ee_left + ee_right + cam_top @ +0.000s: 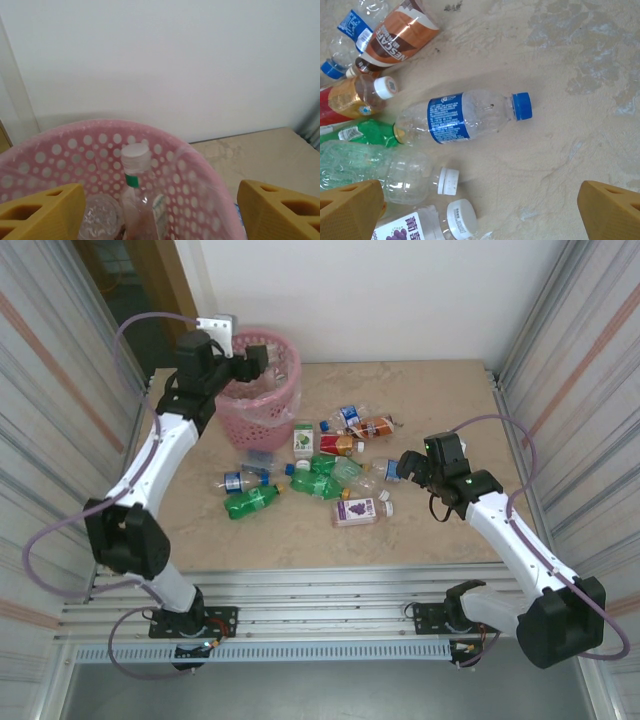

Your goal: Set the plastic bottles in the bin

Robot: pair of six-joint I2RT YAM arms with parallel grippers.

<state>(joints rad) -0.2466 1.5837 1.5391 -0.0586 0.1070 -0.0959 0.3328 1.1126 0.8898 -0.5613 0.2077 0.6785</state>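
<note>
Two ribbed side panels (60,400) and a white back wall (400,290) box in beige mottled table (450,530). Pink bin (272,412) far-left, w/ one white-capped bottle (137,200) inside, its lower part cut off. Approx dozen bottles (330,475) heaped mid-table, overlapping, count unclear. Left gripper (258,360) over bin, right gripper (408,465) beside heap: both fingers spread, empty.

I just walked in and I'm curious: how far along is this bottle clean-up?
Early days. A white-capped bottle and a clear one already lie in the pink bin. Nothing is in hand: the left end effector hangs open over the bin, and the right end effector is open above a blue-capped bottle. Roughly ten scattered bottles are left on the table.
</note>
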